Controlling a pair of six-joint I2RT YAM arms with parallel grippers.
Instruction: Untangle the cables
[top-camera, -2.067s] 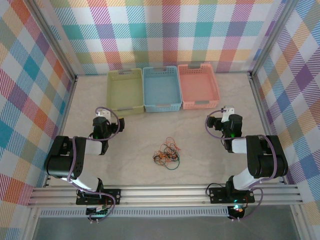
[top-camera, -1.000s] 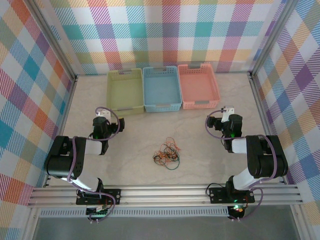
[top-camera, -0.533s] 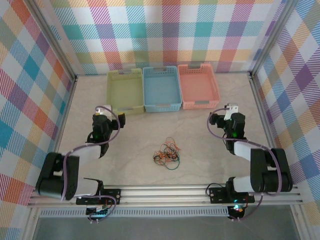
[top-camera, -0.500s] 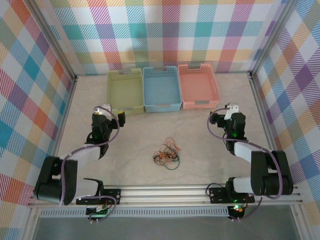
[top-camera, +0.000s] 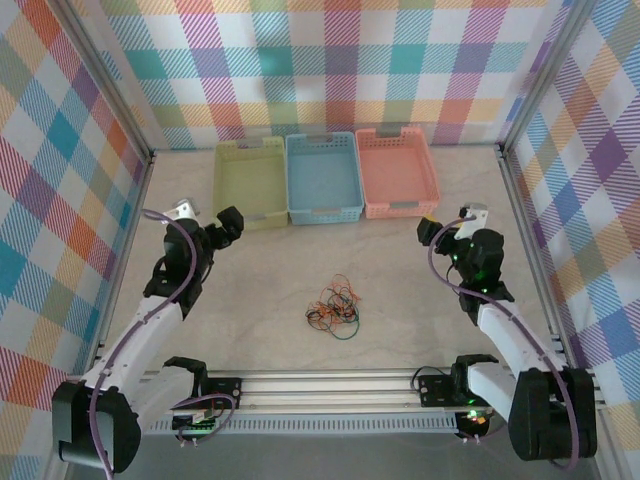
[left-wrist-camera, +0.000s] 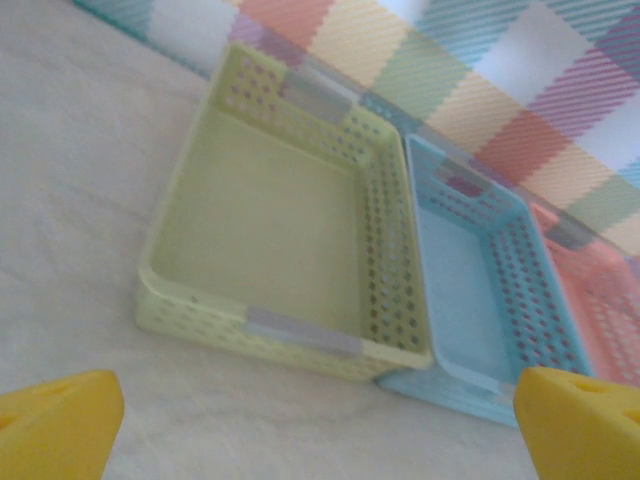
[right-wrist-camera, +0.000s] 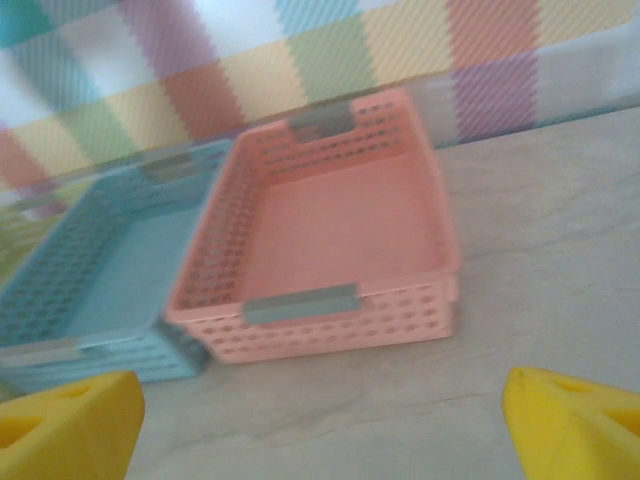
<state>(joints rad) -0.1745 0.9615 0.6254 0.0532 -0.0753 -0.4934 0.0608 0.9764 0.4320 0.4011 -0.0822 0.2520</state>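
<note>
Either side of the cables (top-camera: 335, 308), we log left gripper (top-camera: 227, 223) and right gripper (top-camera: 431, 232) newly raised, fingers wide; untangling not begun.

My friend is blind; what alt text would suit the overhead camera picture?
A small tangle of thin red-orange, green and black cables lies on the table, apart from the left tool and right tool on either side. Beyond it stand a yellow-green basket, a blue basket and a pink basket in a row.
</note>
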